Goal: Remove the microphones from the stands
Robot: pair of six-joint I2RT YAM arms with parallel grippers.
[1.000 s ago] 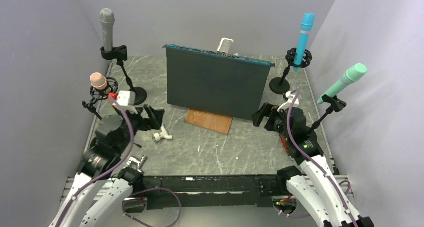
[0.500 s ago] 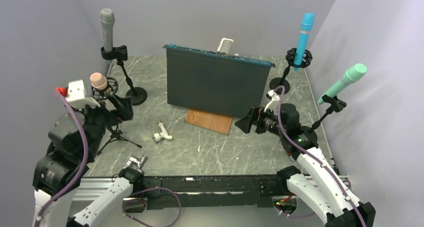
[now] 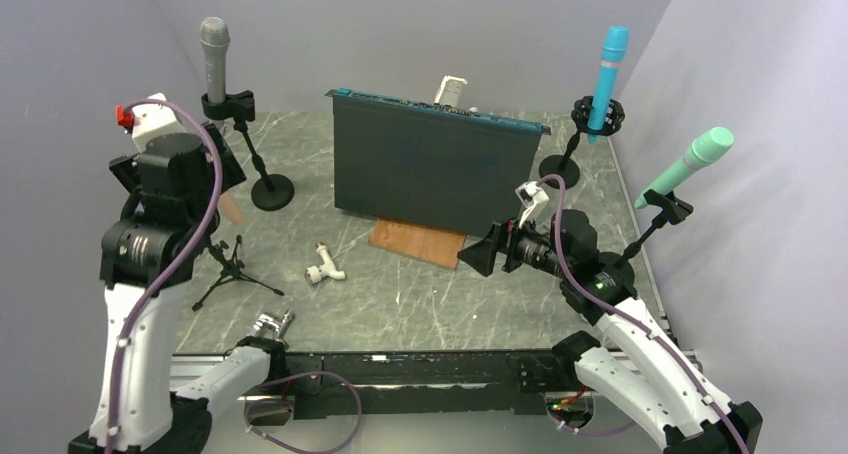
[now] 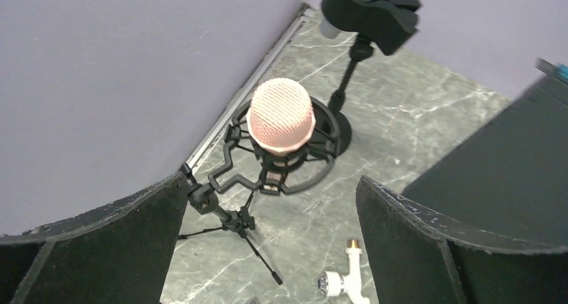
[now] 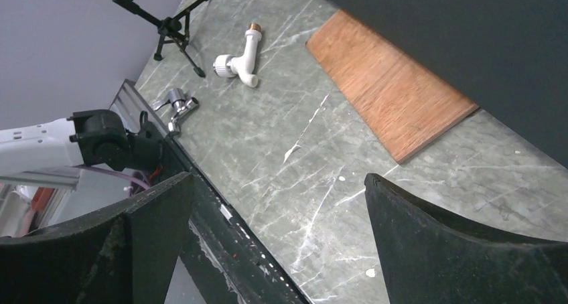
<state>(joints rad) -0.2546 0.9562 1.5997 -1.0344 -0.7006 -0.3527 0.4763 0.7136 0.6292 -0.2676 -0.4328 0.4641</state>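
Observation:
A pink microphone (image 4: 280, 114) sits upright in a black shock mount (image 4: 231, 173) on a small tripod (image 3: 232, 270). My left gripper (image 4: 271, 180) is open and empty, raised above and in front of it, apart from it. In the top view the left gripper (image 3: 178, 179) covers most of the pink microphone (image 3: 230, 209). A grey microphone (image 3: 214, 59) stands clipped on a stand at the back left. A blue microphone (image 3: 608, 69) and a teal microphone (image 3: 690, 161) are on stands at the right. My right gripper (image 3: 480, 255) is open and empty over the table's middle; it also shows in the right wrist view (image 5: 278, 178).
A dark upright panel (image 3: 430, 174) stands mid-table with a wooden board (image 3: 418, 242) at its foot. A white tap fitting (image 3: 325, 269) and a chrome fitting (image 3: 270, 324) lie at the front left. Purple walls close in at left, back and right.
My left arm has swung up and to the left, to high over the pink microphone. My right gripper has moved a little left.

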